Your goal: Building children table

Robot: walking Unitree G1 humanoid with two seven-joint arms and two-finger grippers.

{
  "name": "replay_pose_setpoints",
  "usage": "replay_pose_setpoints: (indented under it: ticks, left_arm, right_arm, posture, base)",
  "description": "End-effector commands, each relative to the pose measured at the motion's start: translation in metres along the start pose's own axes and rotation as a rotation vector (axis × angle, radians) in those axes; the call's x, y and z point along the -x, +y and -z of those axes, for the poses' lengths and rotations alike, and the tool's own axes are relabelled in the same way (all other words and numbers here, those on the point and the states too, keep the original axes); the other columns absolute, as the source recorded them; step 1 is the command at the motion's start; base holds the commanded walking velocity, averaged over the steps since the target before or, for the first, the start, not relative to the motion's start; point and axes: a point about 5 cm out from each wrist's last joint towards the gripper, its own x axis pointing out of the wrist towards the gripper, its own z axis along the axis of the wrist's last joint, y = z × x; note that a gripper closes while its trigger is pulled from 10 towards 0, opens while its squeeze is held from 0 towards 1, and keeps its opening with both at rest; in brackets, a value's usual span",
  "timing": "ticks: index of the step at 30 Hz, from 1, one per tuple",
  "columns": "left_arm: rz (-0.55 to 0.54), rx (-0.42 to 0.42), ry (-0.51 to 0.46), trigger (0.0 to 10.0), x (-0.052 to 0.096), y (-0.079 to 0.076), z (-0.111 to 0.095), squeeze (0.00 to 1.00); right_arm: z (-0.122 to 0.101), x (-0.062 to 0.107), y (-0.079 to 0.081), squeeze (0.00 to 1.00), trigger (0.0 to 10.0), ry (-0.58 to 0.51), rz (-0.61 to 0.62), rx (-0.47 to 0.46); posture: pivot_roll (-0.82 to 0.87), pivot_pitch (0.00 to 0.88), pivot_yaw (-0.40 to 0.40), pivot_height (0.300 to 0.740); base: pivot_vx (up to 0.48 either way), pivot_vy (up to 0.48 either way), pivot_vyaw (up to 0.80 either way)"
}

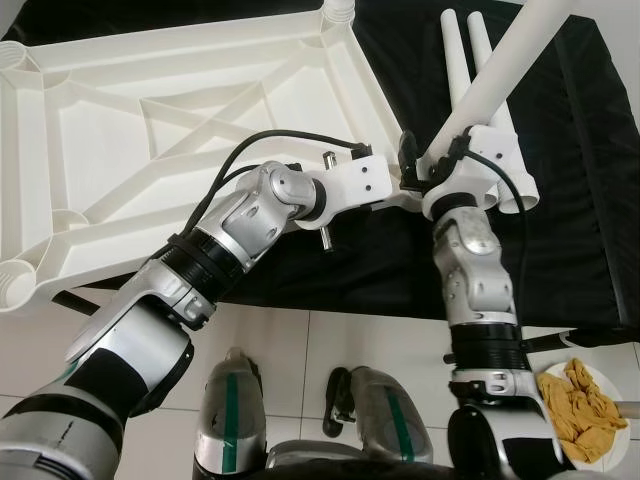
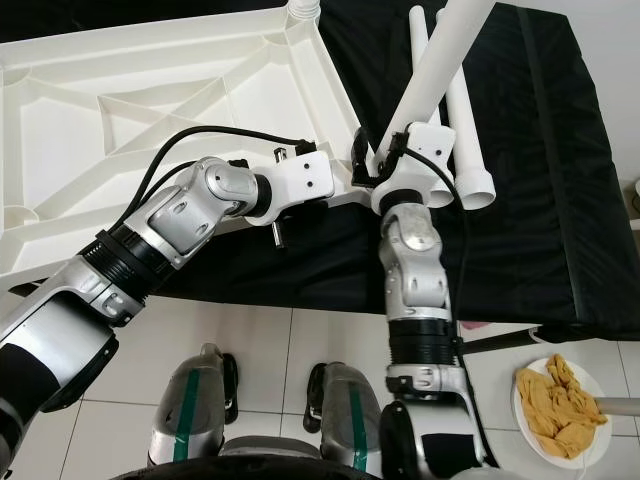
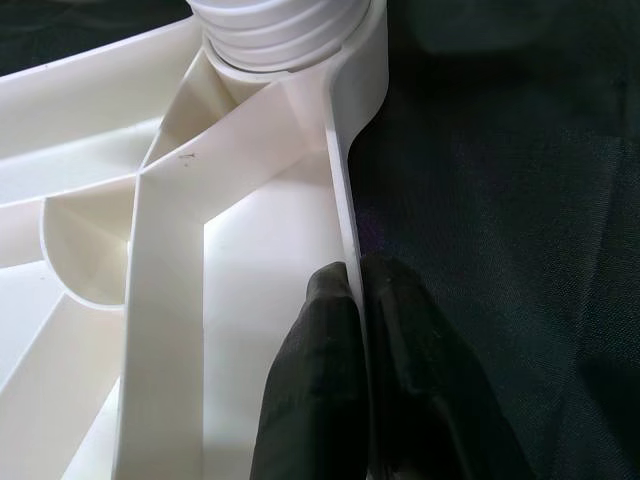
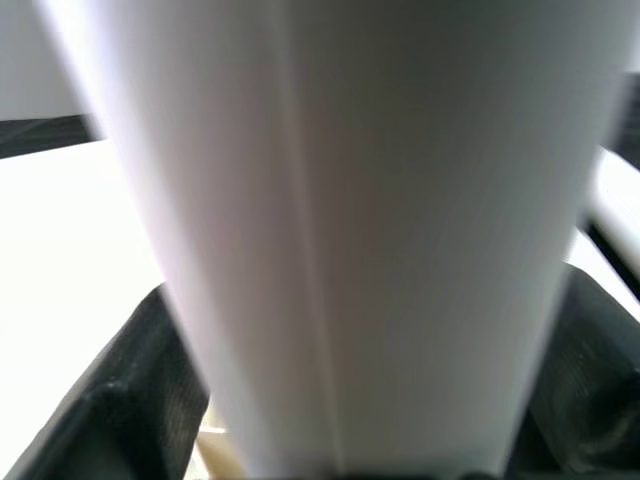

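Well, the tabletop (image 1: 150, 130) lies upside down on the black cloth (image 1: 580, 200), ribs up, a leg socket (image 1: 20, 285) at its near left corner. Left gripper (image 3: 355, 330) pinches the thin rim at its right edge – fingers (image 3: 310, 400) pressed either side of it. Further right, the right gripper (image 1: 445, 165) clamps a white leg (image 1: 515, 60), held aslant above two spare legs (image 1: 465, 55) on the cloth. It's hollow moulded plastic, likely light, stiff and slick – best gripped low on the leg, near the wider end. A plate (image 1: 620, 425) of yellow rags (image 1: 580, 410) sits on the floor, far right
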Motion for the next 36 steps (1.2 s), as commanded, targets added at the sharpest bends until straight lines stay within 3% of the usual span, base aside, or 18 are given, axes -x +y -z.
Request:
replay_pose_setpoints:
  ticks: [1,11,17,20,32,33,36]
  left_arm:
    - [0.185,0.002,0.080,10.0,-0.011,-0.023,0.015,0.00]
    - [0.185,0.003,0.081,10.0,-0.010,-0.023,0.016,0.00]
    - [0.185,0.004,0.082,10.0,-0.010,-0.023,0.016,0.00]
    - [0.187,0.000,0.082,10.0,-0.010,-0.023,0.016,0.00]
    - [0.192,-0.008,0.080,10.0,-0.010,-0.024,0.015,0.00]
    - [0.193,-0.009,0.080,10.0,-0.010,-0.024,0.015,0.00]
    - [0.195,-0.011,0.080,10.0,-0.011,-0.025,0.014,0.00]
  right_arm:
    - [-0.002,-0.002,-0.001,0.00,10.0,-0.020,-0.067,-0.007]
    - [-0.006,0.000,-0.029,0.00,10.0,-0.020,-0.293,0.023]
    - [-0.006,0.001,-0.034,0.00,10.0,-0.011,-0.344,0.020]
    - [-0.002,0.003,-0.043,0.00,10.0,0.037,-0.458,0.014]
    - [0.003,0.002,-0.048,0.00,10.0,0.062,-0.502,0.044]
    - [0.003,0.002,-0.050,0.00,0.0,0.061,-0.508,0.044]
    - [0.003,0.003,-0.051,0.00,0.0,0.058,-0.510,0.029]
  posture:
    - [0.03,0.030,-0.047,0.740]
    - [0.03,0.028,-0.050,0.740]
    - [0.03,0.026,-0.049,0.740]
    - [0.03,0.016,-0.043,0.740]
    - [0.03,0.010,-0.034,0.740]
    - [0.03,0.009,-0.034,0.740]
    - [0.03,0.006,-0.034,0.740]
  base:
    - [0.000,0.000,0.00]
    - [0.000,0.000,0.00]
    - [0.000,0.000,0.00]
    - [0.000,0.000,0.00]
    - [0.000,0.000,0.00]
    - [0.000,0.000,0.00]
    - [0.000,0.000,0.00]
